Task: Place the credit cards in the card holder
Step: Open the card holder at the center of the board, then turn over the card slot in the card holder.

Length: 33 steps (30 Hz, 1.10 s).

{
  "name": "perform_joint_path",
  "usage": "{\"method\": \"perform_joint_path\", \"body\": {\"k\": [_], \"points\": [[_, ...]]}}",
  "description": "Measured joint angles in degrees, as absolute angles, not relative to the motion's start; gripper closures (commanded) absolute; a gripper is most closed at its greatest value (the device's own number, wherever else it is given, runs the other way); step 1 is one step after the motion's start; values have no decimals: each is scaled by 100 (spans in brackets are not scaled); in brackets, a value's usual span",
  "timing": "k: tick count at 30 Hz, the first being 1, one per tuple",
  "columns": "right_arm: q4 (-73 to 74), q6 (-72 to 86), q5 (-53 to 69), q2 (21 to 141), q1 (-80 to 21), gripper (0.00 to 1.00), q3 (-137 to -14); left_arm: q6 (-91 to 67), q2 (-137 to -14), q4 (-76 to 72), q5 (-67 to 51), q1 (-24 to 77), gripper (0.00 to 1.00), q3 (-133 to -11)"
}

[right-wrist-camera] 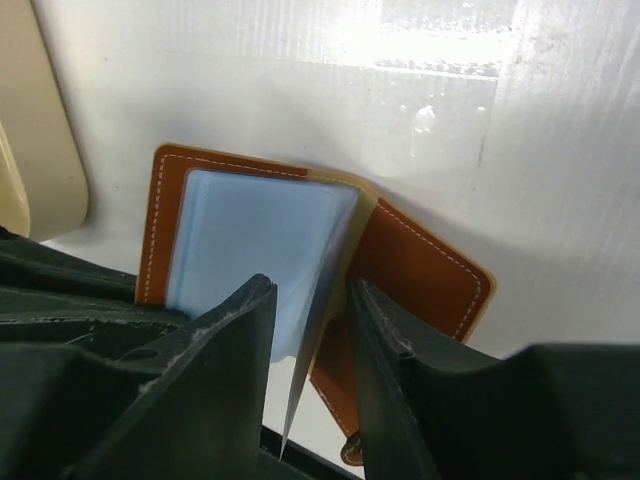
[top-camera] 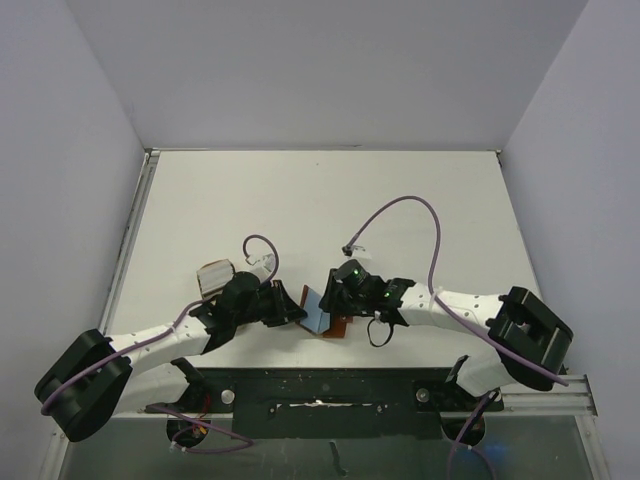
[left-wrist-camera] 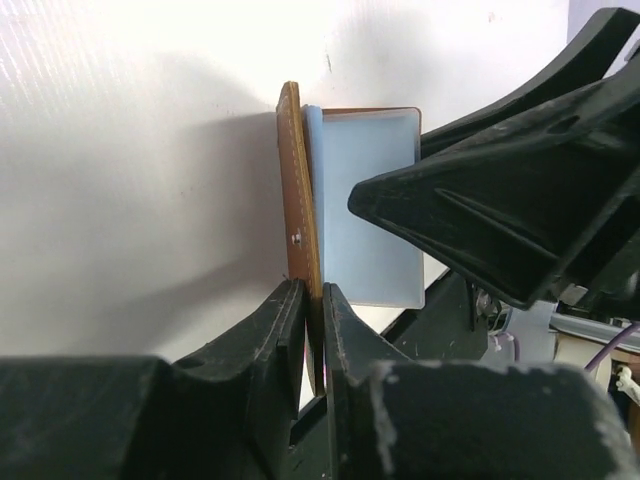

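The card holder (left-wrist-camera: 298, 180) stands half open near the front of the tabletop (top-camera: 300, 200), between the two arms. The left gripper (left-wrist-camera: 312, 295) has its jaws pressed together on the lower edge of one brown leather flap and holds that flap upright. The other flap lies flat on the tabletop.

The right gripper (right-wrist-camera: 310, 288) sits over the open fold with its jaws spread. A thin pale leaf (right-wrist-camera: 303, 380) stands edge-on in the gap between them, and neither jaw appears to pinch it. I cannot tell whether this leaf is one of the credit cards or an inner pocket sleeve. The pale blue panel (right-wrist-camera: 255, 240) against the upright flap may likewise be a card or only the lining. A tan dish (right-wrist-camera: 40, 130) lies just to one side, apart from the work.

The step in hand looks like seating a card into a pocket while the left arm keeps the holder open. Next, the right jaws probably need to press the leaf down until it sits flush. The left grip should stay firm, so the flap does not fold shut or slide.
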State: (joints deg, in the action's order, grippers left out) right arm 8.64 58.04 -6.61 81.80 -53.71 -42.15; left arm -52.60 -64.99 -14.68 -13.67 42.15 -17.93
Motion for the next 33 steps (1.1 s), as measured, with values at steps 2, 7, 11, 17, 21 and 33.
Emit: {"method": "perform_joint_path", "body": {"k": [2,7,11,17,21,33], "points": [[860,5811,-709,8195,-5371,71,-4141,-5306,-6499,-1479,-1369,4226,81,-1791],[851,5811,-803,8193,-5371,70,-3802,-5446,-6482,-1610,-1374,4230,96,-1699],[1026,5815,-899,8184,-5371,62,-3750,-5533,-6482,-1743,-1387,4233,100,-1590],[1584,5881,-1170,7738,-5505,55,-3911,-5634,-6477,-1879,-1391,4235,100,-1485],[1656,5953,-1313,7356,-5721,53,-4226,-5645,-6449,-1929,-1391,4248,100,-1466],[1050,6215,-1393,7911,-6010,42,-4442,-5680,-6412,-1990,-1372,4318,96,-1437]]}}
